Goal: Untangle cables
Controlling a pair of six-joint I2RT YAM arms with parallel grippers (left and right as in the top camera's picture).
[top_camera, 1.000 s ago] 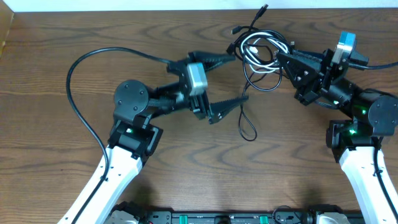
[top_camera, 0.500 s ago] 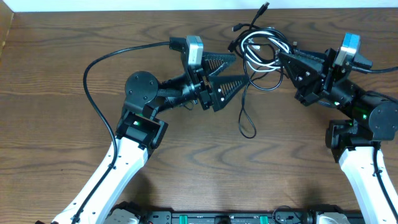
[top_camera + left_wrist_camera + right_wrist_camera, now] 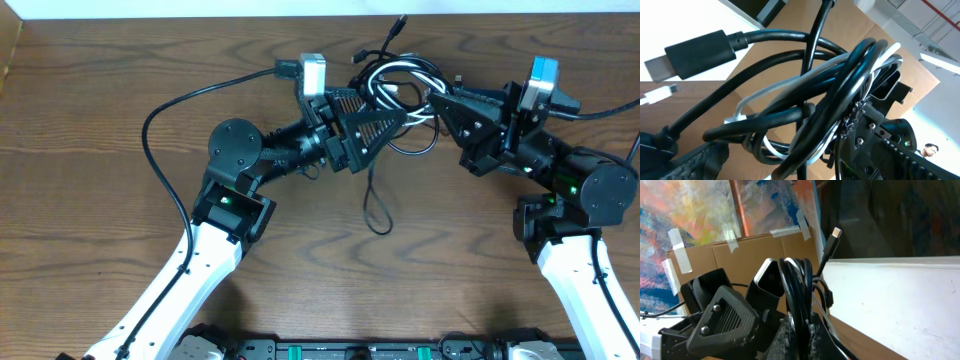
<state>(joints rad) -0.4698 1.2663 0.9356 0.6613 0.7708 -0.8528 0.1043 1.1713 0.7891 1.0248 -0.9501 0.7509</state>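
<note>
Bunching at the upper middle of the overhead view, the cables (image 3: pixel 402 80) form a knot of several thin black cords with one white cord looped through them. A single black loop (image 3: pixel 376 212) hangs out of the knot and dangles above the dark, grained wooden table (image 3: pixel 90 110) below it. At the knot's left, the left gripper (image 3: pixel 395 112) points its ribbed fingers into the bundle; its claw stands wide. At the knot's right, the right gripper (image 3: pixel 440 100) is clamped on the bundle, and its wrist view shows the black cords pinched between its textured pads (image 3: pixel 816 336).

Close up in the left wrist view, a flat black USB plug (image 3: pixel 695 52) sits at upper left and a small white plug (image 3: pixel 657 92) at the left edge, with glossy black and white strands crossing to their right.

Behind the cords in the right wrist view are a colourful painting (image 3: pixel 695 210) at upper left, taped cardboard (image 3: pixel 740 255), a metal-tipped plug (image 3: pixel 836 232) standing upright, and a white panel (image 3: pixel 900 295) at right.
</note>
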